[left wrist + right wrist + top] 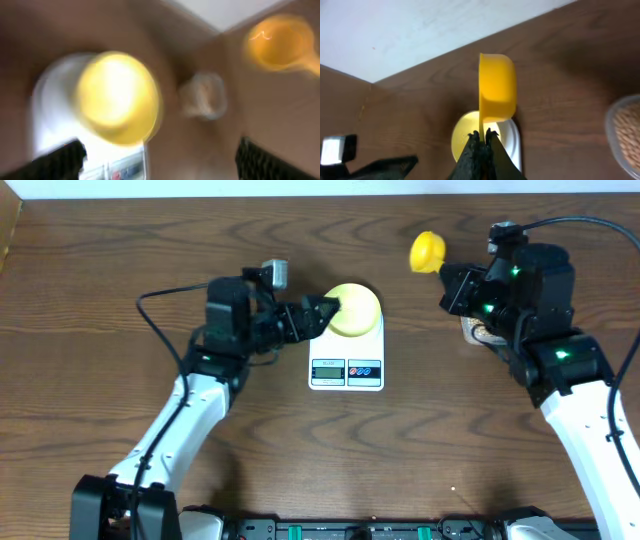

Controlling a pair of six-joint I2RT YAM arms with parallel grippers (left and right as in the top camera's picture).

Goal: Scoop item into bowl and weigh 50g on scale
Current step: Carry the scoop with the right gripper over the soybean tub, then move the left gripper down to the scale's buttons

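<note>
Right pincer [481,139] grips the yellow spoon [496,87]; left pincer [322,315] gapes beside the bowl [358,307].

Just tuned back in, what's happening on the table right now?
The bowl sits on the scale, and the left gripper stands open right beside it, holding nothing. The right gripper is shut on the handle of the yellow measuring spoon, held up beyond the scale, off to its right. The clear tub of beans sits by the right arm. Whether the spoon is loaded cannot be told.
</note>
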